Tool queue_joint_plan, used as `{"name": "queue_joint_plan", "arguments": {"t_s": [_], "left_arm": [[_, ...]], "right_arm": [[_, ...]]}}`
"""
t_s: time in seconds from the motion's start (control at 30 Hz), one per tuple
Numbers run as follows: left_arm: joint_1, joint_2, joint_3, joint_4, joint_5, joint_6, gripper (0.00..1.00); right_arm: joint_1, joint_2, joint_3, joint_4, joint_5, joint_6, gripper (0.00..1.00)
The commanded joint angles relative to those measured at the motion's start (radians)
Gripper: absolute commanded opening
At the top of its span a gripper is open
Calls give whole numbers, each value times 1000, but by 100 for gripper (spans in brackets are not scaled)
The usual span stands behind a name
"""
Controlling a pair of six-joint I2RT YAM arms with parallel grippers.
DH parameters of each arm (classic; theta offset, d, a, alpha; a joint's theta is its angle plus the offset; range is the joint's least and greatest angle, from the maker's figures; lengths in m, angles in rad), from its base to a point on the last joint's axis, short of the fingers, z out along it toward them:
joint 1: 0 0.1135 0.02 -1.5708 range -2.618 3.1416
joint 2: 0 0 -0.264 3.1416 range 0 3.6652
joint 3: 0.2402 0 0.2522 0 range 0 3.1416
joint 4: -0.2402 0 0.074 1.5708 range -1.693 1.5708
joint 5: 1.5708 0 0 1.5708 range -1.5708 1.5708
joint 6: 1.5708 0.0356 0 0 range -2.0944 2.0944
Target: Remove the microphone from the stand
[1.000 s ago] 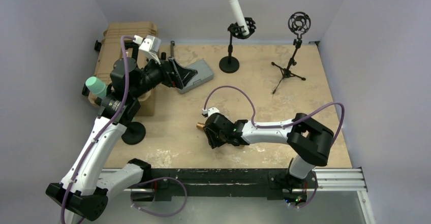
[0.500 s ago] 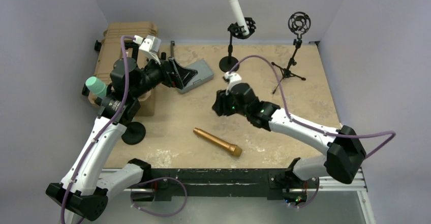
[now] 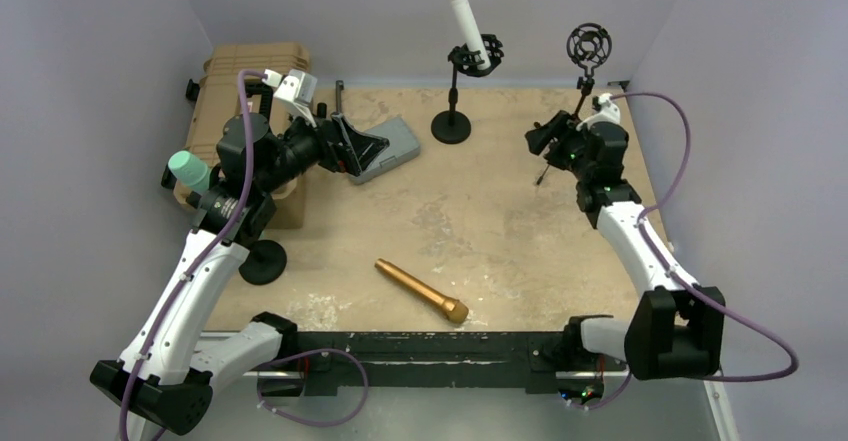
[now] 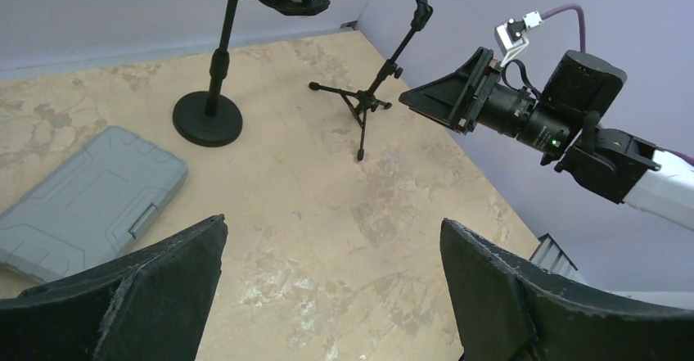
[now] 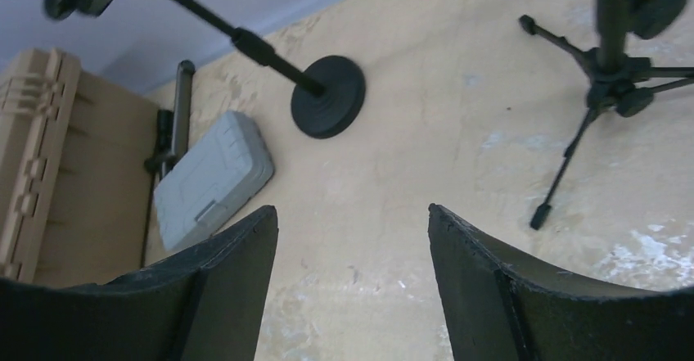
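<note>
A white microphone [image 3: 463, 11] stands tilted in the black shock mount [image 3: 475, 58] of a round-base stand [image 3: 451, 126] at the back. A gold microphone [image 3: 421, 290] lies flat on the table near the front edge. My right gripper [image 3: 537, 139] hangs open and empty beside the tripod stand [image 3: 565, 146], whose mount [image 3: 588, 46] holds nothing. From the right wrist, the open gripper [image 5: 352, 208] frames bare table, with the round base [image 5: 329, 97] ahead. My left gripper [image 3: 365, 151] is wide open over the grey case [image 3: 385, 149]; the left wrist view shows this gripper [image 4: 333, 222] empty.
A tan hard case [image 3: 240, 91] sits at the back left. A teal-headed microphone [image 3: 188, 171] stands on another round-base stand [image 3: 263, 261] by the left arm. The tripod legs [image 5: 610, 78] spread close to the right gripper. Purple walls enclose the table.
The right gripper released the gold microphone onto the table near the front, then swung to the back right beside the tripod with its jaws widening. The left arm stayed still.
</note>
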Motion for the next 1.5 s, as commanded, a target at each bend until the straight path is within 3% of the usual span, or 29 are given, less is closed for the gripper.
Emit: {"name": "queue_joint_plan", "arguments": {"t_s": [0.0,0.2,0.43,0.5,0.8,0.9,1.3,1.47], "left_arm": [[-8,-14,0,29,18,-1,100],[-9,-14,-2,32,22,-4,100],[-9,-10,-2,34,25,-3,100],[-9,-8,-2,33,25,-4,100],[-10,4,-1,37,36,-10,100],[-11,10,-2,37,38,-12,100],[-11,14,-2,39,40,-13,100],[-14,14,-2,40,42,-15,100]], "right_arm": [[-153,47,-53,138,-180,63,68],[-371,209,-99,387,-390,178,69],[-481,369,-42,551,-476,240,66],[-487,404,-10,585,-491,229,58],[-493,536,122,632,-530,208,56],[-493,577,152,639,-560,228,49],[-493,571,126,678,-590,213,40],[-492,584,137,666,-599,210,32]]}}
